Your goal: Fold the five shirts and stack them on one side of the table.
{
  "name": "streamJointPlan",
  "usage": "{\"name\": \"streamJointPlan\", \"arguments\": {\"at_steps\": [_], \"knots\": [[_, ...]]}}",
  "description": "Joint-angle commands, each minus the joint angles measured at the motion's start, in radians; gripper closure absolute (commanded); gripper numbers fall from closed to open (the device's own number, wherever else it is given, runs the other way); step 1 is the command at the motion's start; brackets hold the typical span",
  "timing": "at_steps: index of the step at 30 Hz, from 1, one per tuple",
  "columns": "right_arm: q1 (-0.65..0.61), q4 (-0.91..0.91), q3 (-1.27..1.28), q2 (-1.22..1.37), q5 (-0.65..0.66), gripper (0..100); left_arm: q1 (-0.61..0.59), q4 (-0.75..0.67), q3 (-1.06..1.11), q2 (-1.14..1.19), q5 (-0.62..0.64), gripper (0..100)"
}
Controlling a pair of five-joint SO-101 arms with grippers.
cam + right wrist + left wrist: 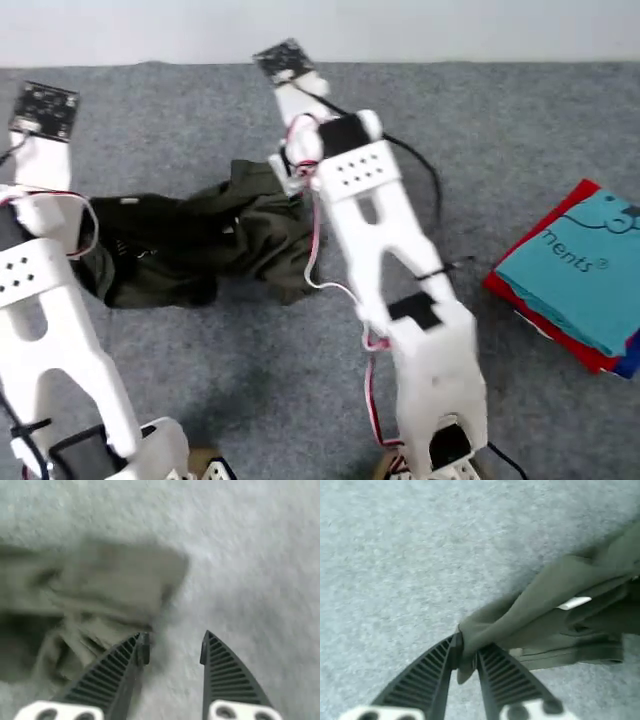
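Clamping shut with the left gripper [466, 649] on a bunched corner of the olive shirt [555, 600], likely tugging it outward for flattening. Hovering with the right gripper [172, 649] just beside the opposite end, jaws partly open and holding nothing, ready for a second hold. Lying crumpled between the arms on the table [500, 130], well apart from the folded stack [570, 270].

Soft cloth, fuzzy table cover, hard plastic.
We see the olive shirt [200, 245] as matt, limp cloth, and the folded shirt stack [575, 275] as matt fabric too. The grey table cover [520, 130] looks rough and felt-like. The arm shells [370, 230] are smooth white plastic. The left gripper [466, 650] and right gripper [172, 647] carry matt black ribbed plastic.
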Motion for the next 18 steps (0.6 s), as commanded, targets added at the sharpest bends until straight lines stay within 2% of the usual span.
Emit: {"name": "streamJointPlan", "arguments": {"at_steps": [1,8,18], "knots": [[-0.033,0.008,-0.305,0.173,0.052,81.9,0.028,0.005,-0.002,-0.014,-0.023,99],[-0.068,0.008,-0.562,0.458,0.104,81.9,0.048,-0.002,-0.004,-0.014,-0.023,99],[-0.073,-0.056,-0.594,0.627,0.106,82.4,0.055,-0.002,-0.001,-0.014,-0.020,99]]}}
